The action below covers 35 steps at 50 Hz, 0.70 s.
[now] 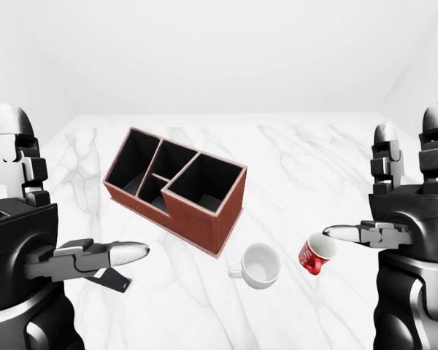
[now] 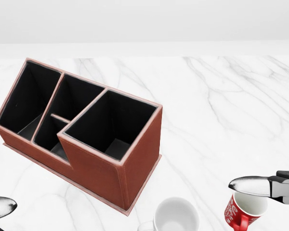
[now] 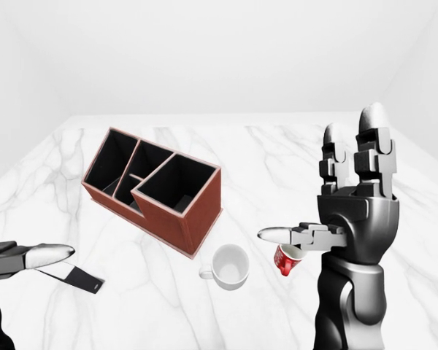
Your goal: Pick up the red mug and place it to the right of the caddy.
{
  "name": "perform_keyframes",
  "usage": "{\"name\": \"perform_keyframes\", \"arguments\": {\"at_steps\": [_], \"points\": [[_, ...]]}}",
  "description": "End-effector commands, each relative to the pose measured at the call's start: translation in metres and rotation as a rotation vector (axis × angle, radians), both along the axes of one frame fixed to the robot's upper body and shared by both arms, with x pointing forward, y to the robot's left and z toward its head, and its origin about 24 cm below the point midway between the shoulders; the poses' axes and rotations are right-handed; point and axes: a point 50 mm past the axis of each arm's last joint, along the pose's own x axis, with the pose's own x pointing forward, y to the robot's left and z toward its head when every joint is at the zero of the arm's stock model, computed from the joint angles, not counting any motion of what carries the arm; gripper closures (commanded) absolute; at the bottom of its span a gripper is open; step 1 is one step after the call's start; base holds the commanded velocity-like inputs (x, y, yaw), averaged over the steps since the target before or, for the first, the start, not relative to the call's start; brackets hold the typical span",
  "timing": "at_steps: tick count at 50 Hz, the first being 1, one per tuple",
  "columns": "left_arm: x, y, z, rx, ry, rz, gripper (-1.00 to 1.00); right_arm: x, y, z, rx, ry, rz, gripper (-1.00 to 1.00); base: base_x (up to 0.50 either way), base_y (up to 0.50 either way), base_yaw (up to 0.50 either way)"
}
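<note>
The red mug [image 1: 317, 255] with white lettering stands upright, its white mouth upward, just right of a white mug [image 1: 257, 264]. My right hand [image 1: 369, 197] is open, its fingers [image 1: 384, 157] upright, and its thumb [image 2: 250, 186] reaches out level over the mug's rim. Whether the thumb touches the rim I cannot tell. The brown caddy [image 1: 175, 189], with several black compartments, stands up and to the left of both mugs. At the left of the left-eye view my left hand [image 1: 73, 219] is open too, away from all of them.
The things rest on a white marble counter [image 1: 306, 157] that ends at a plain white wall. A small flat dark piece [image 1: 106, 277] lies under my left thumb. Bare marble stretches right of the caddy, above the mugs.
</note>
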Motion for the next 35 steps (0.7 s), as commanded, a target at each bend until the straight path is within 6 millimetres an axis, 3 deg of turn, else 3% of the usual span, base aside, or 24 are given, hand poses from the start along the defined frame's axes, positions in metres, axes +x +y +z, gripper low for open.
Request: {"name": "perform_keyframes", "arguments": {"at_steps": [1,14,19,30,35], "points": [[-0.001,-0.001,0.0,0.005,-0.002,-0.003,-1.0,-0.002,-0.002,0.003,0.023,-0.018,-0.003,-0.96,0.34,0.0,0.0],[0.003,0.0,-0.002,0.002,0.011,-0.004,-1.0,-0.009,-0.011,0.012,0.001,-0.056,-0.041,-0.96,0.0,0.0,0.0],[0.002,-0.001,0.0,0.005,0.005,-0.008,-1.0,-0.028,-0.024,0.043,-0.041,-0.22,-0.086,-0.96,0.0,0.0,0.0],[0.003,0.0,-0.003,0.002,0.02,-0.009,-1.0,-0.037,-0.036,0.052,-0.288,-0.222,-0.174,-0.96,0.0,0.0,0.0],[0.002,0.002,-0.006,-0.008,0.032,-0.007,-1.0,-0.025,-0.033,0.05,-0.398,-0.17,-0.167,-0.97,0.0,0.0,0.0]]}}
